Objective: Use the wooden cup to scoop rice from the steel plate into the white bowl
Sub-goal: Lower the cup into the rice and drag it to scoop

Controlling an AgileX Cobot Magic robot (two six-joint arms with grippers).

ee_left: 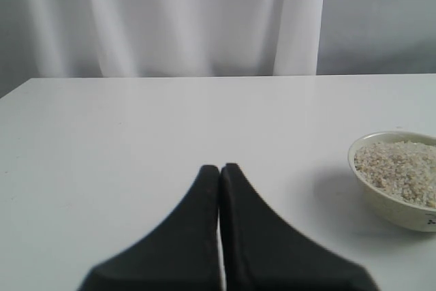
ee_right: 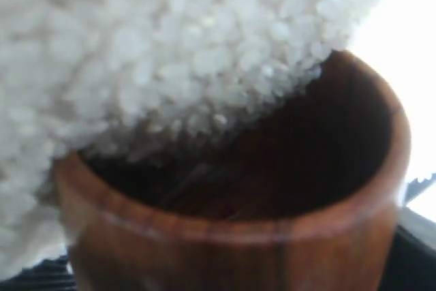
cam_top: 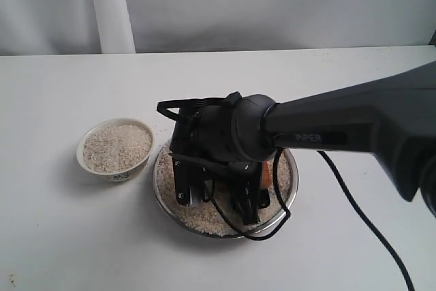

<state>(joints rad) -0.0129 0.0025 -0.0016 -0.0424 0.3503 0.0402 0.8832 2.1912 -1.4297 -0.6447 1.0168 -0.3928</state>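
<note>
The steel plate [cam_top: 156, 183] lies mid-table, and rice [cam_top: 204, 220] covers its floor. My right gripper [cam_top: 216, 204] reaches down into it and is shut on the wooden cup [ee_right: 231, 243]. The cup is tipped, its dark mouth pressed against a bank of rice [ee_right: 157, 52]. From the exterior view only a reddish-brown sliver of the cup [cam_top: 264, 172] shows behind the gripper. The white bowl [cam_top: 113, 174] stands left of the plate, filled with rice [cam_top: 117, 145]. My left gripper [ee_left: 220, 167] is shut with nothing in it, hovering over bare table beside the bowl [ee_left: 390, 206].
The right arm [cam_top: 354, 127] stretches in from the right edge, hiding the plate's far side. Its black cable [cam_top: 354, 209] trails across the table to the front right. A white curtain [cam_top: 272, 5] hangs behind the table's back edge.
</note>
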